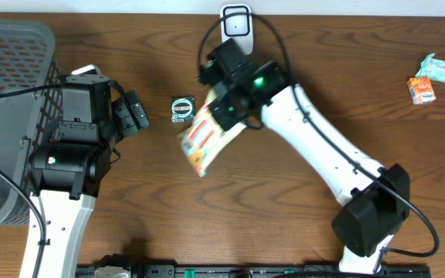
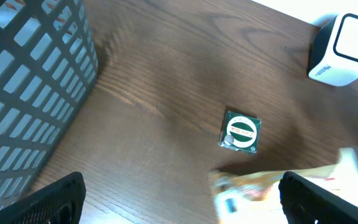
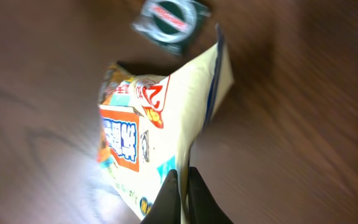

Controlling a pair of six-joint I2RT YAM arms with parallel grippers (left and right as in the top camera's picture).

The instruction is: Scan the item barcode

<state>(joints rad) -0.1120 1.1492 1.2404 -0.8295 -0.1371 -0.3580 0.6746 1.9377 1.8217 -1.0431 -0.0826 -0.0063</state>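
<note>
Brown wood table (image 1: 284,224), two arms over it. The right gripper (image 3: 182,182) is fully closed, its fingers pinched on the edge of the snack packet (image 1: 204,139). The packet is cream with orange and blue print. It hangs tilted in the centre of the overhead frame, below and left of the right wrist. In the right wrist view the packet (image 3: 154,124) fills the middle and casts a shadow on the wood beside it. No barcode readable; the print is blurred.

The left gripper (image 1: 134,113) sits left of centre, jaws spread wide with nothing between them. In the left wrist view its dark fingers (image 2: 55,199) show at the two bottom corners.

A small green box (image 1: 181,109) lies flat on the table between the two grippers, just upper left of the packet and apart from it. The white scanner (image 1: 236,22) stands at the top centre edge. A grey mesh basket (image 1: 6,93) is at far left. Two more small packs (image 1: 431,79) lie at upper right, well apart from the rest.
</note>
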